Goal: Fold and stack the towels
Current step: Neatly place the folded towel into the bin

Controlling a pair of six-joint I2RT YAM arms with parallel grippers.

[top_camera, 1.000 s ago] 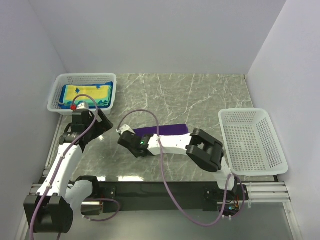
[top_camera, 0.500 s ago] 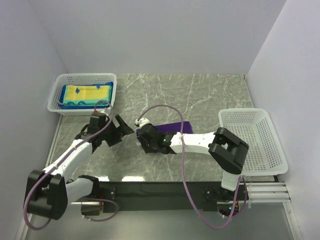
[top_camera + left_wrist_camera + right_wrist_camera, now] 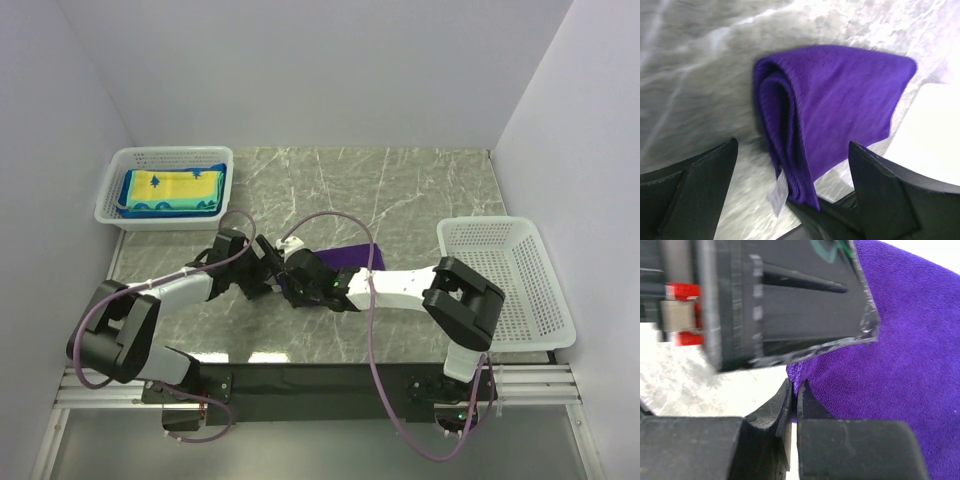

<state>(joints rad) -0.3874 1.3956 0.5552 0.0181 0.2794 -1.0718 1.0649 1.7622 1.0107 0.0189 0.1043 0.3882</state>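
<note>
A folded purple towel [image 3: 352, 256] lies on the marble table just right of centre; its rolled left end and white tag show in the left wrist view [image 3: 835, 105]. My right gripper [image 3: 291, 276] is shut on the towel's left corner, the cloth pinched between its jaws [image 3: 795, 388]. My left gripper [image 3: 263, 268] is open, its fingers [image 3: 695, 185] spread wide on either side of that same end, close to the right gripper. A yellow towel with a blue border [image 3: 170, 186] lies in the left basket.
A white mesh basket [image 3: 112, 198] with towels stands at the back left. An empty white mesh basket [image 3: 505, 285] stands at the right edge. Grey walls close in the left, back and right sides.
My left arm has swung from beside the left basket rightward and down to the towel's left end. My right gripper has stayed at the towel's corner.
</note>
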